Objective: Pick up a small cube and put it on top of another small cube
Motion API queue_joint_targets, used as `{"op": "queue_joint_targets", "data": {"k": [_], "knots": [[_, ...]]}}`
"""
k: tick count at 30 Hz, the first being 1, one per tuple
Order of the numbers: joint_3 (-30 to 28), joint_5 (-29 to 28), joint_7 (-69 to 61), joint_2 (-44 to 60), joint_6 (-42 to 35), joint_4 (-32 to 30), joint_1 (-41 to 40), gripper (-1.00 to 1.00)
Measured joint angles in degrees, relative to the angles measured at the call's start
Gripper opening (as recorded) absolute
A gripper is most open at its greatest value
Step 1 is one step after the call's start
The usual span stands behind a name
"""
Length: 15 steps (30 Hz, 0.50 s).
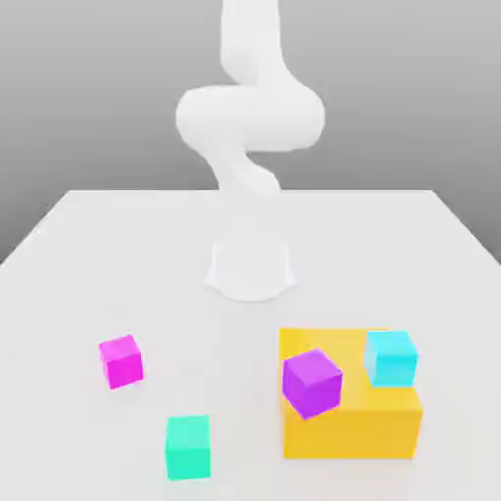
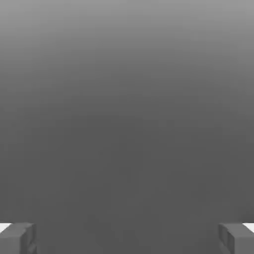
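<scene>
the hand [image 2: 127, 238] is open and holds nothing: in the hand view its two grey fingertips [image 2: 17, 239] stand wide apart at the two corners, with only plain grey between them

on the white table [image 1: 117, 245], the magenta cube [image 1: 121, 361] sits alone toward the exterior view's left, in front of the arm's round base [image 1: 250, 270] and well apart from everything else. the light cyan cube [image 1: 391, 357] is across on the exterior view's right, resting on top of the orange block [image 1: 338, 426] near its far right corner. a violet-purple cube [image 1: 312, 383] rests tilted on top of the orange block near its left front edge, and a teal cube [image 1: 188, 447] lies near the front of the table between the magenta cube and the block

the white arm [image 1: 250, 113] is folded up high above the base, so the hand is far above all the cubes. the move to come turns on this: the magenta cube lies down and off to the exterior view's left of the base, while its target is raised on the block on the opposite side. the magenta cube looks turned a little askew to the table's edges, so the hand will likely need a small twist to meet its flat faces
</scene>
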State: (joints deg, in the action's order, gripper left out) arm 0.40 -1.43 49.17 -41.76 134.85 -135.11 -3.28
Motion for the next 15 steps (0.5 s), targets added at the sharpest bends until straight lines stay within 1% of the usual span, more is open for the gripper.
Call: {"op": "queue_joint_targets", "data": {"k": [8, 15], "knots": [[-0.69, -4.1, 10.55, 13.65, 10.07, -10.95, -10.56, 0.0], [-3.76, -6.12, 18.37, 25.18, 18.7, -20.29, -18.43, 0.0]]}}
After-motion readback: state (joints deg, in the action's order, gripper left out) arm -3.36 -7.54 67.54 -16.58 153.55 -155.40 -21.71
